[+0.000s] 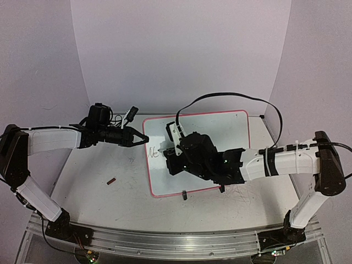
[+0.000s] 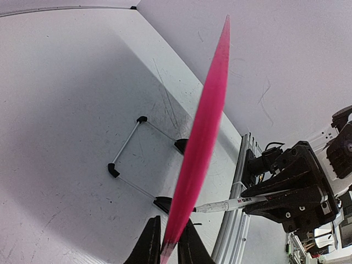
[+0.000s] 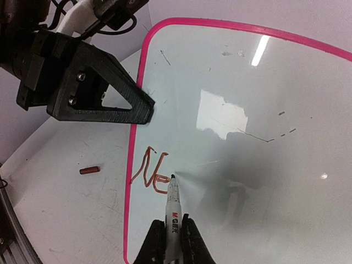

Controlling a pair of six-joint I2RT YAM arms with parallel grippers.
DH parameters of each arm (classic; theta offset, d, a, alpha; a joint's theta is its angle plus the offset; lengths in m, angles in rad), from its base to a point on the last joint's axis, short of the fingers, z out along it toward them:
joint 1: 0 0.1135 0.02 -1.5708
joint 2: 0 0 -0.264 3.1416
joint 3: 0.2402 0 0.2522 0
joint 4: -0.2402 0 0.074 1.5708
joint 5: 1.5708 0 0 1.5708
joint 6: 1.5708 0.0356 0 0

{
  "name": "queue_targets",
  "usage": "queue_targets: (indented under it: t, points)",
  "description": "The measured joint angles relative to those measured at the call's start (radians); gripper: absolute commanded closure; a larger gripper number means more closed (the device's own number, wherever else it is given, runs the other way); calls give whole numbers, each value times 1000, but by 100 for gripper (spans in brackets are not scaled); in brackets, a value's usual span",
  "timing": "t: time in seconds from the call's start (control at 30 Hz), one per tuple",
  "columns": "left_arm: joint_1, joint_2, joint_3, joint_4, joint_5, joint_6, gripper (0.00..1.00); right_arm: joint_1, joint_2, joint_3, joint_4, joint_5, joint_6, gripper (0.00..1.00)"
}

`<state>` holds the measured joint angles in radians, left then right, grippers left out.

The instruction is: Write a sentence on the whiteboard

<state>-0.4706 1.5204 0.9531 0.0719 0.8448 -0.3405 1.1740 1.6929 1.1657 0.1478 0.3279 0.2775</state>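
The whiteboard [image 1: 214,132] stands at a slant mid-table, white with a pink rim. My left gripper [image 1: 141,140] is shut on its left rim; in the left wrist view the rim [image 2: 199,137] runs as a pink strip between my fingers [image 2: 168,242]. My right gripper [image 3: 170,226] is shut on a white marker [image 3: 174,212] whose tip rests on the board. The sentence [image 3: 151,169] reads only "Ne", in thin reddish-brown strokes by the left rim. It also shows in the top view [image 1: 153,153], beside my right gripper [image 1: 169,152].
A small red marker cap [image 1: 111,180] lies on the table left of the board, also in the right wrist view [image 3: 90,170]. A black clip [image 1: 184,193] sits at the board's near edge. A wire bracket with black ends [image 2: 127,159] lies on the white surface left of the rim. White walls enclose the table.
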Motion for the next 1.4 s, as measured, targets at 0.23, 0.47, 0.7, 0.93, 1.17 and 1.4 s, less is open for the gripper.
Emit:
queue_targets:
  t: [0.23, 0.47, 0.7, 0.93, 1.17, 1.4]
  points:
    - [0, 0, 0, 0, 0, 0, 89, 0, 18, 6, -6, 13, 0, 100]
    - [0, 0, 0, 0, -1, 0, 89, 0, 22, 8, -10, 26, 1, 100]
    - [0, 0, 0, 0, -1, 0, 89, 1, 22, 11, -21, 28, 8, 100]
    - [0, 0, 0, 0, -2, 0, 89, 1, 22, 11, -29, 27, 22, 100]
    - [0, 0, 0, 0, -2, 0, 89, 4, 22, 10, -37, 27, 38, 100]
    - [0, 0, 0, 0, -2, 0, 89, 9, 18, -9, -37, 26, 54, 100]
